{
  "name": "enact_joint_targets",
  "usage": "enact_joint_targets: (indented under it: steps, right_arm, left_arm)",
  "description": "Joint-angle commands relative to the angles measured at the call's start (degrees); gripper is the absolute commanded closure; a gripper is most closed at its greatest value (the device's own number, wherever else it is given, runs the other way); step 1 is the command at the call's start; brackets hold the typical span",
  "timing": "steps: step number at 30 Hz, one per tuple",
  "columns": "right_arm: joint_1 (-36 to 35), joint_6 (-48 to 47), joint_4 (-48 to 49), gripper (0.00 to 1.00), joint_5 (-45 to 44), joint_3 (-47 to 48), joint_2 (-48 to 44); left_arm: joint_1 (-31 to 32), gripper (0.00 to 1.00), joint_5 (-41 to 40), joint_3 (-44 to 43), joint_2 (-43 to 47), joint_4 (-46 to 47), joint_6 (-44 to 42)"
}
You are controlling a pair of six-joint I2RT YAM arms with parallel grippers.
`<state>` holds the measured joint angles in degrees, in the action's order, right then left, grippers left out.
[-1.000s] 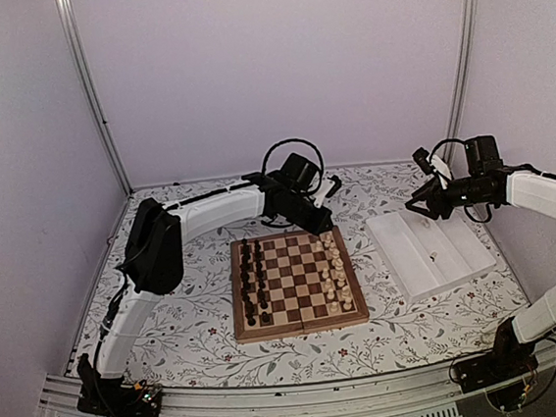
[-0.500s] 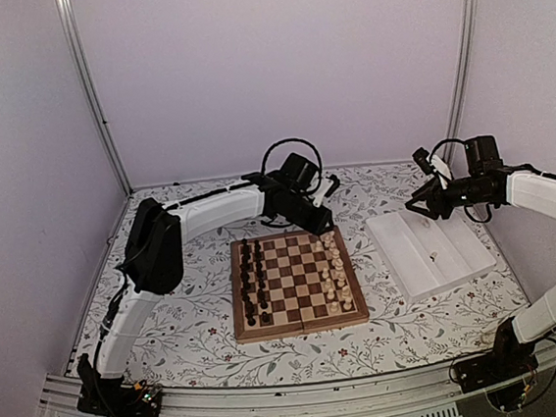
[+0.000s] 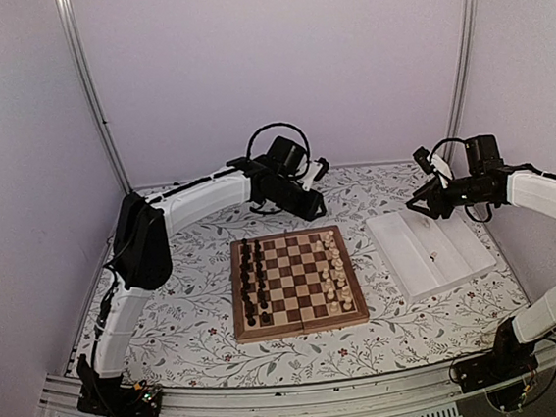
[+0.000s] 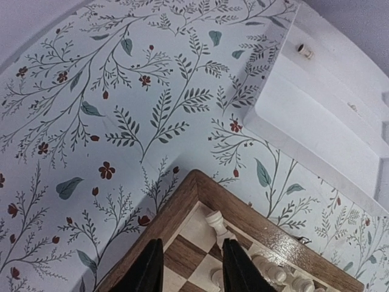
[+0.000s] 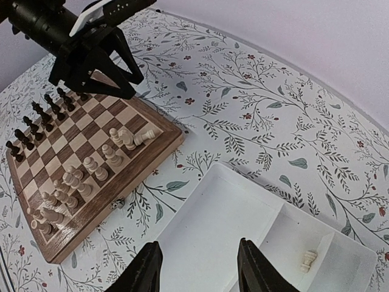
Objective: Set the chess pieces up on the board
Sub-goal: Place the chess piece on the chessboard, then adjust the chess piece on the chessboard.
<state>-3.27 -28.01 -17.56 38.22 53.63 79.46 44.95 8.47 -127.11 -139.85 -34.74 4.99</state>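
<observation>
The left gripper [image 4: 187,267] hung spread and empty near a small cream chess piece [image 4: 214,220] on a corner of the brown checkered wooden board [image 4: 176,204]. The right gripper [image 5: 197,274], spread and empty too, hung over the white ridged tray [image 5: 225,213].

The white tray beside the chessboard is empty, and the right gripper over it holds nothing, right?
Not quite. The white tray isn't empty: one pale chess piece lies in one of its compartments, seen in the right wrist view. The rest is right: it sits beside the chessboard, and the right gripper above it holds nothing.
</observation>
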Motion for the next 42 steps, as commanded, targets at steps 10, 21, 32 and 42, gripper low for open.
enact_joint_targets:
  steps: [10, 21, 32, 42]
  right_arm:
    - [-0.14, 0.79, -1.52, 0.57, 2.48, 2.11, 1.82]
    - [-7.03, 3.66, -7.76, 0.69, 1.79, 16.69, 16.22]
    - [-10.51, 5.29, -19.98, 0.68, 4.82, 38.00, 35.79]
    - [-18.76, 4.62, -24.50, 0.58, -1.55, 47.01, 46.91]
  left_arm:
    - [-1.93, 0.63, 10.03, -6.88, -4.56, -6.38, 5.74]
    - [-0.50, 0.62, 6.97, -4.91, -1.62, -6.06, 7.76]
    - [1.68, 0.61, 6.82, -5.77, -2.08, -7.03, 9.71]
    - [1.85, 0.63, 3.36, 8.09, 7.61, -2.48, 11.28]
